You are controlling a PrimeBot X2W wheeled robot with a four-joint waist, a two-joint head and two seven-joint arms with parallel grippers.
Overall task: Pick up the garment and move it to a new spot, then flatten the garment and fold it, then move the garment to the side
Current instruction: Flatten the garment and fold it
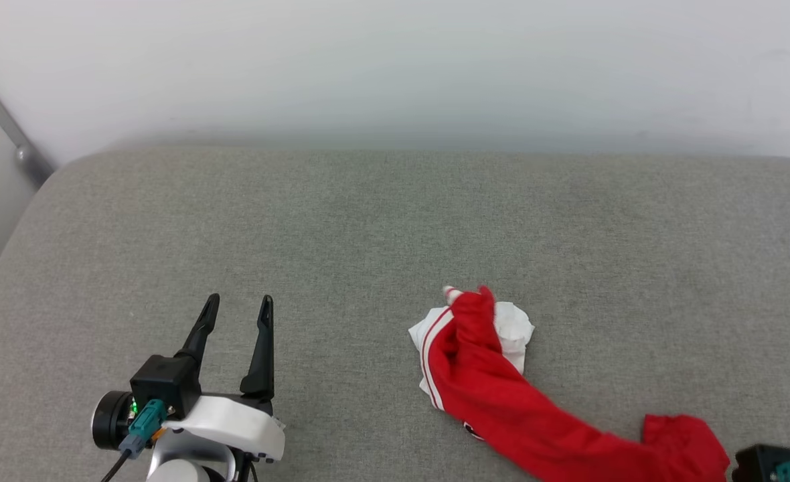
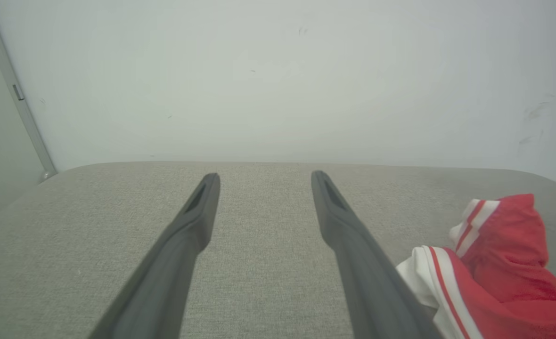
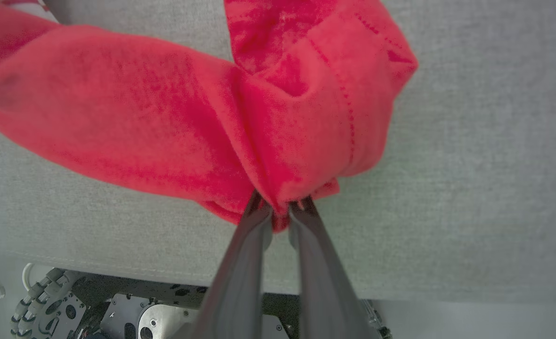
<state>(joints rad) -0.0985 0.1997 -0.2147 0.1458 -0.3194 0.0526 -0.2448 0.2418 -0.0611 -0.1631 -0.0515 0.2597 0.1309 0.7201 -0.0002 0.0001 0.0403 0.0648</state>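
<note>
The left fingers [image 1: 261,341] stand wide apart and hold nothing. They hang over a big gray cushion [image 1: 167,221]. The cushion is soft woven cloth with round corners. Nothing lies between these fingers or in front of them, just bare gray cloth up to the white wall [image 1: 395,67]. The wall is smooth and plain. A thin metal bar [image 1: 7,127] leans up the wall, off to the left of the left fingers.

The T-shirt [image 1: 482,381] lies on the cushion to the right of the left fingers and is not touching them. It is red and soft and all bunched up. The end near the left fingers is a crumpled lump with white cloth and red and white stripes. From there a long red roll stretches away to the right fingers [image 3: 254,235].

The right fingers are pinched together on a fold of the red cloth. The cloth puffs out past their tips in a fat twist, and a stitched hem runs down one side. Behind these fingers, past the cushion's edge, sit dark metal parts of the robot's base [image 3: 118,310].
</note>
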